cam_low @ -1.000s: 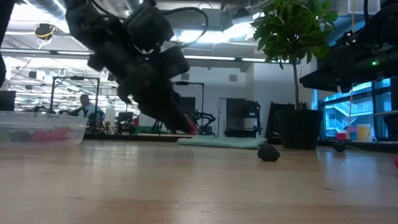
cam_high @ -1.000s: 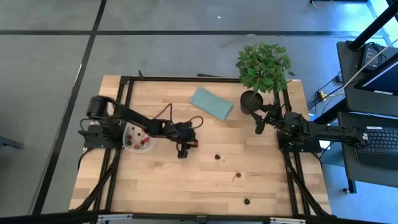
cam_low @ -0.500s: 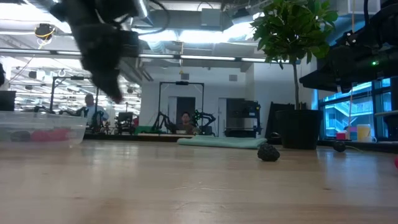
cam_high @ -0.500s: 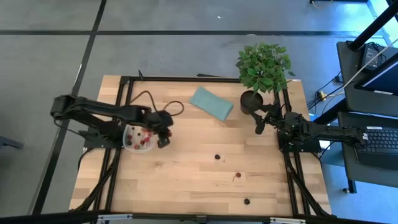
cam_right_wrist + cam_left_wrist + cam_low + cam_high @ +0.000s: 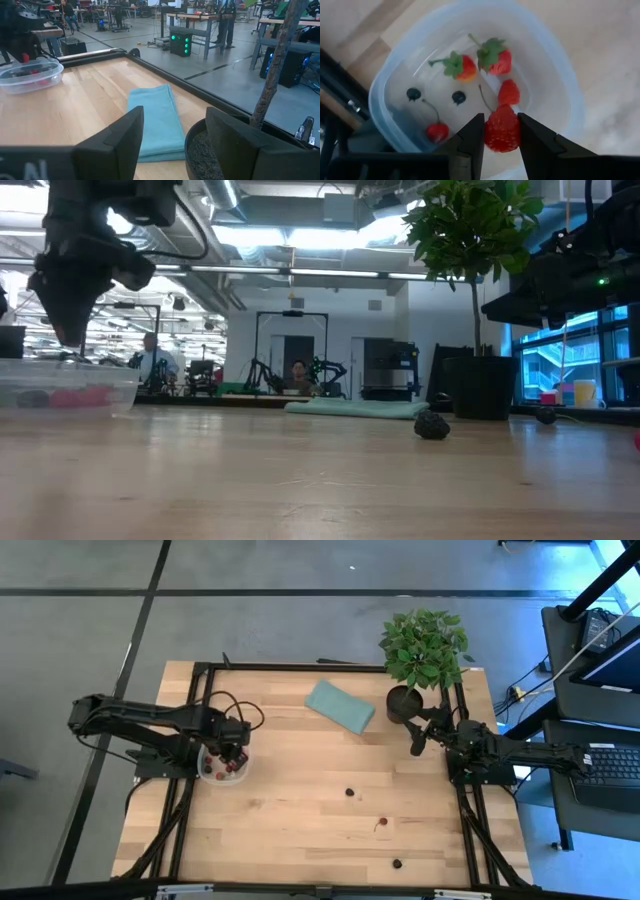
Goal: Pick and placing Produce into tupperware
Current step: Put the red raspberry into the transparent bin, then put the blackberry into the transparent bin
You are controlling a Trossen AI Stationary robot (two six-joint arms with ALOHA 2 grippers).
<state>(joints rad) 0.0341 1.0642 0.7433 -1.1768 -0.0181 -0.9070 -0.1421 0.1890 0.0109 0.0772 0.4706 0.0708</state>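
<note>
Left wrist view shows the left gripper [image 5: 501, 135] with its fingers clamped on a red berry [image 5: 502, 131], held directly above the tupperware [image 5: 395, 75], presumably so that releasing it drops it in with the produce already there: red fruits with green tops, a cherry-like one on a stem, two dark berries. The container sits near the worktop's [image 5: 300, 820] left edge. Three loose berries [image 5: 351, 793] lie apart toward the middle and front of the pale wood. The right gripper [image 5: 417, 745] waits at the right edge beside the potted plant [image 5: 422, 650], fingers apart, empty. A teal pad [image 5: 340, 705] lies near the back edge. Beyond is a lab hall where people sit.
</note>
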